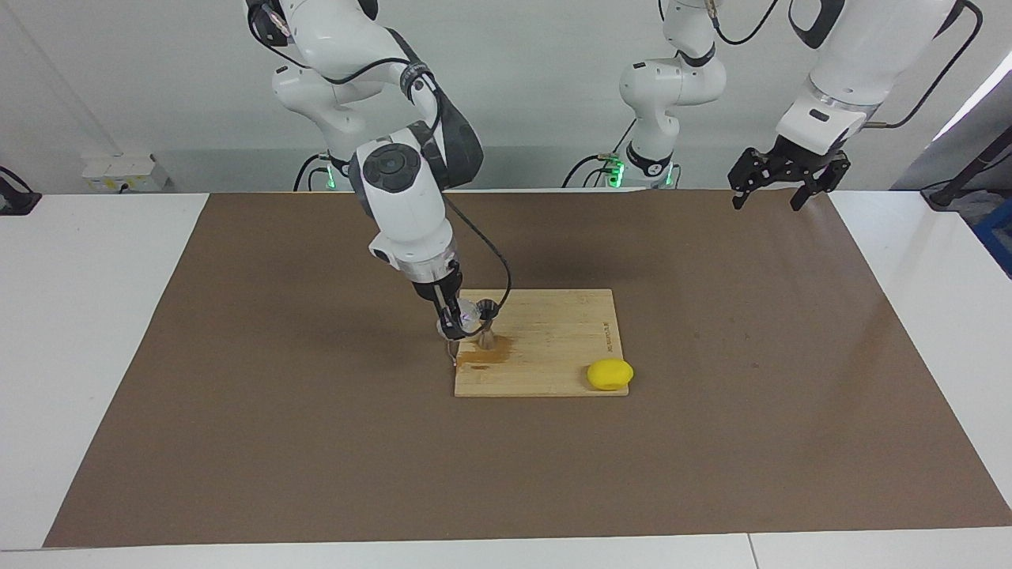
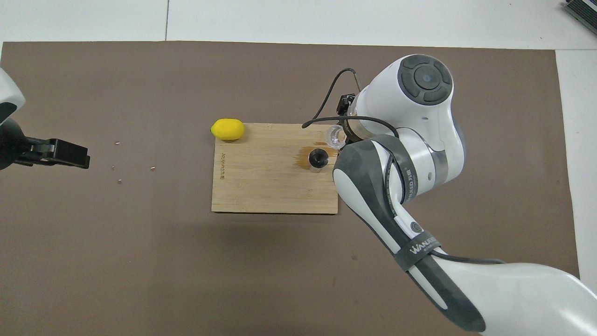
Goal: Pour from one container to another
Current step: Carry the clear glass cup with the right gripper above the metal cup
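The clear glass tumbler (image 1: 470,316) (image 2: 335,135) hangs just over the wooden board's edge at the right arm's end, with my right gripper (image 1: 456,319) shut on it. It sits close beside the upper cup of the silver hourglass jigger (image 1: 486,325) (image 2: 319,159). The jigger stands upright on the board (image 1: 553,332) (image 2: 266,186). In the overhead view the right forearm covers most of that gripper. My left gripper (image 1: 784,190) (image 2: 70,154) waits open in the air over the brown mat at the left arm's end, holding nothing.
A brownish wet stain (image 1: 482,357) (image 2: 303,156) marks the board by the jigger's foot. A yellow lemon (image 1: 609,374) (image 2: 227,129) lies at the board's corner farthest from the robots, toward the left arm's end. A few small specks (image 2: 152,168) dot the mat.
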Motion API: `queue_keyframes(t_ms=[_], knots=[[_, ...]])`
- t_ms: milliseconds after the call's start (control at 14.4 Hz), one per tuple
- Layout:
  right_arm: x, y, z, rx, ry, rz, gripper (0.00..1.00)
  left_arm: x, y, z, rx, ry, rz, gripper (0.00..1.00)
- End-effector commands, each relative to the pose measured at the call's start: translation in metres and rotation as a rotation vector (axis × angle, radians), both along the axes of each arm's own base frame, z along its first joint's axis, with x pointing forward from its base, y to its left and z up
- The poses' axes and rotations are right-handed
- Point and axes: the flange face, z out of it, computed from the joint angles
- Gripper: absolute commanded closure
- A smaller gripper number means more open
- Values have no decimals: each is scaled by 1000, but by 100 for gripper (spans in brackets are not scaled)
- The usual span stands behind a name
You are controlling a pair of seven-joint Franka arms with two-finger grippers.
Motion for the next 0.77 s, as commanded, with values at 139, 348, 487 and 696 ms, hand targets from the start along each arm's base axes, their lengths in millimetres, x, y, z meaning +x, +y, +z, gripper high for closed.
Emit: queue_keyframes(t_ms=[139, 348, 487, 696], knots=[[4, 2, 1, -67, -42, 16, 100, -1, -2, 3, 5, -30, -2, 0], [-2, 14, -3, -99, -56, 53, 100, -3, -6, 1, 7, -14, -12, 0], [-7, 22, -4, -125, -65, 79, 100, -2, -2, 2, 7, -15, -6, 0], [-12, 26, -5, -162, -76, 107, 100, -2, 0, 2, 7, -15, -1, 0]])
